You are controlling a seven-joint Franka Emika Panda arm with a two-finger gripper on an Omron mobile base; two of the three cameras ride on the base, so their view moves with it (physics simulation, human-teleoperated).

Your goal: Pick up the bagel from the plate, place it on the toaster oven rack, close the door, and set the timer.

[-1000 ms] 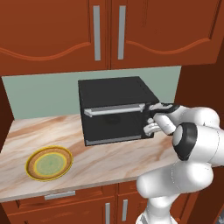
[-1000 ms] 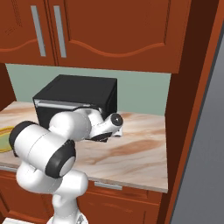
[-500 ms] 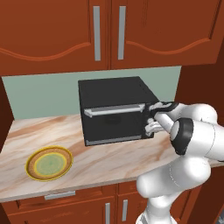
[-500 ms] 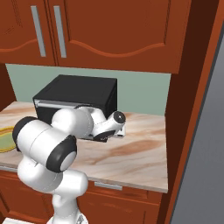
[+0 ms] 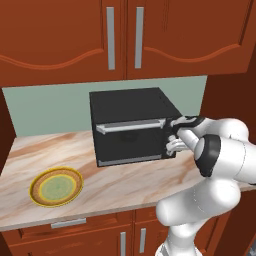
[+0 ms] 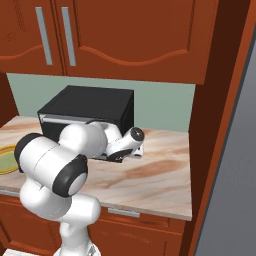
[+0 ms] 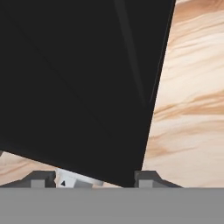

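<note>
I see a boxy black toaster oven (image 5: 131, 126) with a matt, smooth shell and a brushed silver metal bar handle (image 5: 131, 126) across its closed door. Under it, the beige marble-look counter (image 5: 115, 182) reads as polished stone with brown veins. Left of the oven, the round yellow-rimmed plate (image 5: 56, 186) looks like glazed ceramic. Above the oven, reddish-brown wooden cabinets (image 5: 120, 37) have a satin sheen and metal pulls.

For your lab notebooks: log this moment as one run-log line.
door: shut | plate: empty | gripper: at oven's right front, by a white knob
</note>
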